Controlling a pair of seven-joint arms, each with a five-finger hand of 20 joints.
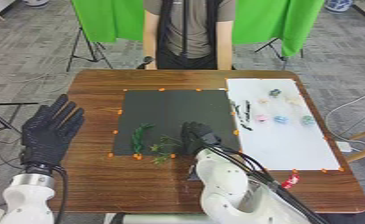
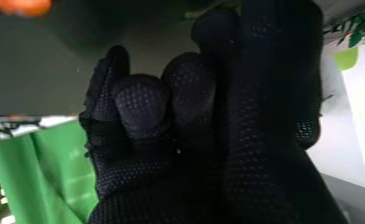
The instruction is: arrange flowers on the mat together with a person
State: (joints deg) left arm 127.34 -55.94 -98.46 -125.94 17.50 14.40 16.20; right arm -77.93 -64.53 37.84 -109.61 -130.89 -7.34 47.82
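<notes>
the left robot hand (image 1: 50, 131) is at the table's (image 1: 94, 187) left side, its fingers straight and a little apart. the right robot hand (image 1: 196, 137) is over the near right part of the black mat (image 1: 174, 112) — whether it is apart, together or clamped on something cannot be told. a leafy green sprig (image 1: 138, 137) lies near the black mat's near edge, and a thinner green sprig (image 1: 163, 148) is between it and the right robot hand. on the white mat (image 1: 289, 150), just beside the black one, are a pink flower (image 1: 261, 118), a blue flower (image 1: 281, 120) and a pale green flower (image 1: 307, 120) — with dark stems (image 1: 247, 111) to their left and a dark bluish flower (image 1: 274, 93) farther off.
</notes>
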